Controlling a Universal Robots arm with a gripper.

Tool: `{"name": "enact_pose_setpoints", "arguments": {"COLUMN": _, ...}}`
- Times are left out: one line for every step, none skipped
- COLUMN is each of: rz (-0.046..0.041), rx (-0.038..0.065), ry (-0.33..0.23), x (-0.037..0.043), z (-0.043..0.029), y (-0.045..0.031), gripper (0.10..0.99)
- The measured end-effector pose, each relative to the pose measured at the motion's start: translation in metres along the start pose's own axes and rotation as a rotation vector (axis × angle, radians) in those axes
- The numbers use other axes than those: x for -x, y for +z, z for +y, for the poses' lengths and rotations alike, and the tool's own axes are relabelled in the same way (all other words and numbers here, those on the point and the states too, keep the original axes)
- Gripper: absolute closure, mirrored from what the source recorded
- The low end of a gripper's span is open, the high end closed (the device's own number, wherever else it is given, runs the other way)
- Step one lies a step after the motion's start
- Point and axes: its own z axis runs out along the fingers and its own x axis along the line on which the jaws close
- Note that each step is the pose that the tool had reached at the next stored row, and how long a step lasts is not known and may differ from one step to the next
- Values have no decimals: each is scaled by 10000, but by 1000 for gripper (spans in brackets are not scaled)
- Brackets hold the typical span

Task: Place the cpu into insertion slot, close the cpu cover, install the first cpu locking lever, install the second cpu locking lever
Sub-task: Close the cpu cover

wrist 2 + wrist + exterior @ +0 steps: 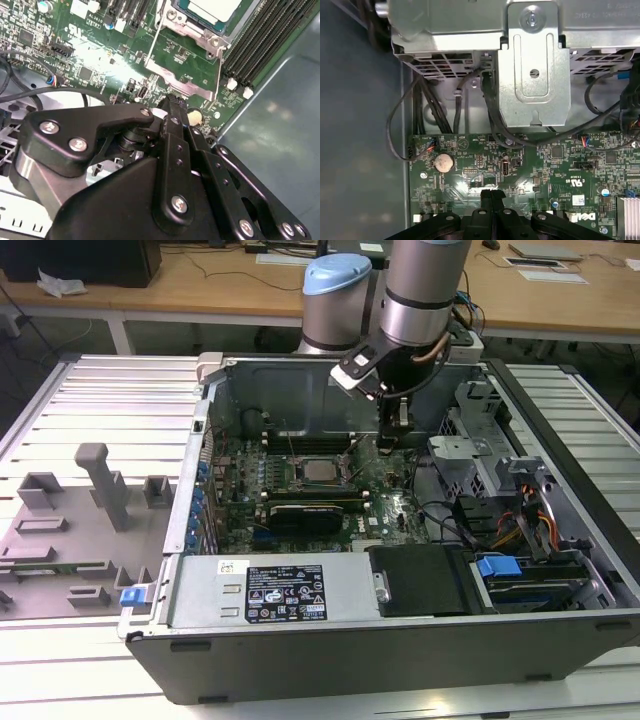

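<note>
The cpu, pale silver on top, lies in the insertion slot on the green board inside the open computer case. In the second wrist view the cpu shows in the dark socket frame. The cpu cover, a thin silvery frame, stands swung up from the socket with the green board showing through its opening. My gripper is shut with nothing between its fingertips, right by the cover's free edge; I cannot tell whether they touch. In the exterior view the gripper hangs just to the right of the socket. The shut gripper points over the board.
Black memory slots run beside the socket, next to the grey case wall. A coin battery, loose cables and a metal drive cage lie past the gripper. A long black card sits nearer the power supply.
</note>
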Motion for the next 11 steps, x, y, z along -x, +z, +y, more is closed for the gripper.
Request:
{"name": "enact_pose_setpoints", "arguments": {"rz": 0, "rx": 0, "ry": -1, "x": 0, "z": 1, "y": 1, "gripper": 980}}
{"name": "enact_pose_setpoints", "arguments": {"rz": 3, "rx": -58, "ry": -3, "x": 0, "z": 2, "y": 3, "gripper": 980}}
{"name": "enact_pose_setpoints", "arguments": {"rz": 3, "rx": -413, "ry": 8, "x": 0, "z": 8, "y": 5, "gripper": 980}}
{"name": "enact_pose_setpoints", "arguments": {"rz": 1, "rx": -597, "ry": 13, "x": 0, "z": 12, "y": 6, "gripper": 980}}
{"name": "enact_pose_setpoints", "arguments": {"rz": 0, "rx": -753, "ry": 16, "x": -1, "z": 14, "y": 7, "gripper": 980}}
{"name": "enact_pose_setpoints", "arguments": {"rz": -4, "rx": -924, "ry": 19, "x": -1, "z": 16, "y": 7, "gripper": 980}}
{"name": "enact_pose_setpoints", "arguments": {"rz": -5, "rx": -930, "ry": 20, "x": -1, "z": 16, "y": 7, "gripper": 980}}
{"name": "enact_pose_setpoints", "arguments": {"rz": -6, "rx": -936, "ry": 21, "x": -1, "z": 16, "y": 7, "gripper": 980}}
{"name": "enact_pose_setpoints", "arguments": {"rz": -5, "rx": -938, "ry": 20, "x": -1, "z": 16, "y": 7, "gripper": 980}}
{"name": "enact_pose_setpoints", "arguments": {"rz": -3, "rx": -935, "ry": 20, "x": -1, "z": 11, "y": 8, "gripper": 980}}
{"name": "enact_pose_setpoints", "arguments": {"rz": 0, "rx": -926, "ry": 17, "x": -1, "z": -13, "y": 10, "gripper": 980}}
